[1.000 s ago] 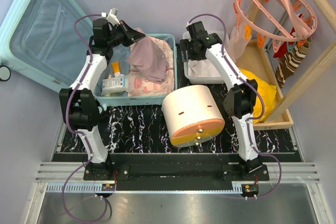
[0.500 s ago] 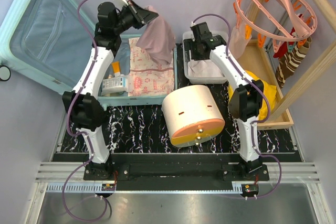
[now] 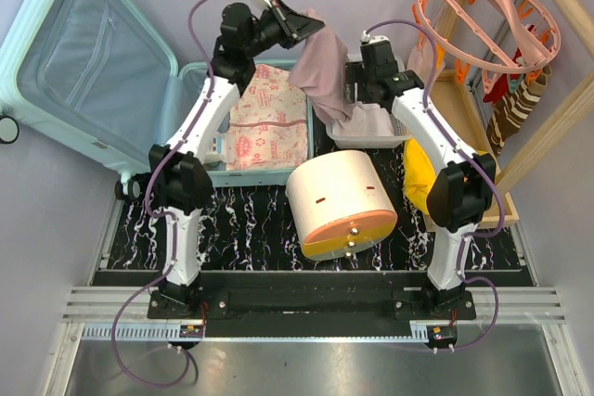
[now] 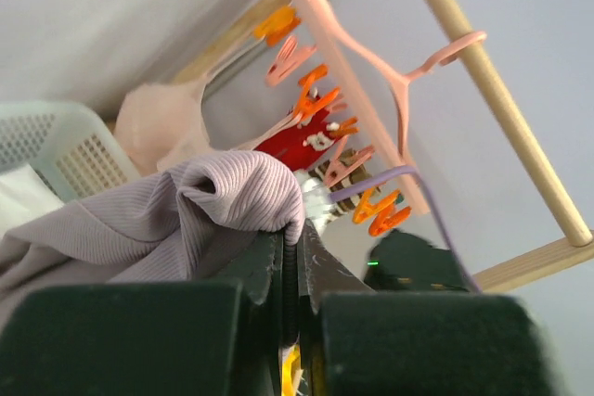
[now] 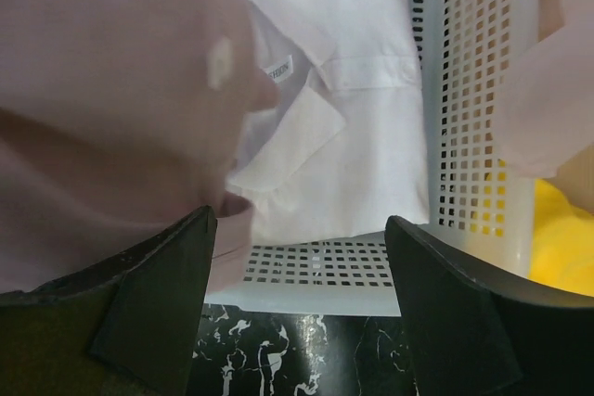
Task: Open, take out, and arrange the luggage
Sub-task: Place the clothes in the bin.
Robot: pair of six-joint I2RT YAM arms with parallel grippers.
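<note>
Luggage [image 3: 83,71] is lying open, left pincer [image 4: 291,252] is clenching the mauve top [image 3: 325,76] above the basket [image 5: 473,90], right pincer [image 5: 302,222] is gaping beside it, so lowering fully before releasing looks wisest.

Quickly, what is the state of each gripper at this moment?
Left gripper: closed on the mauve ribbed garment.
Right gripper: open, holding nothing, above the white basket.

Blurred mauve cloth [image 5: 102,90] hides part of shirt [image 5: 343,118]; suitcase [image 3: 83,62] lid cut off at left edge.
</note>
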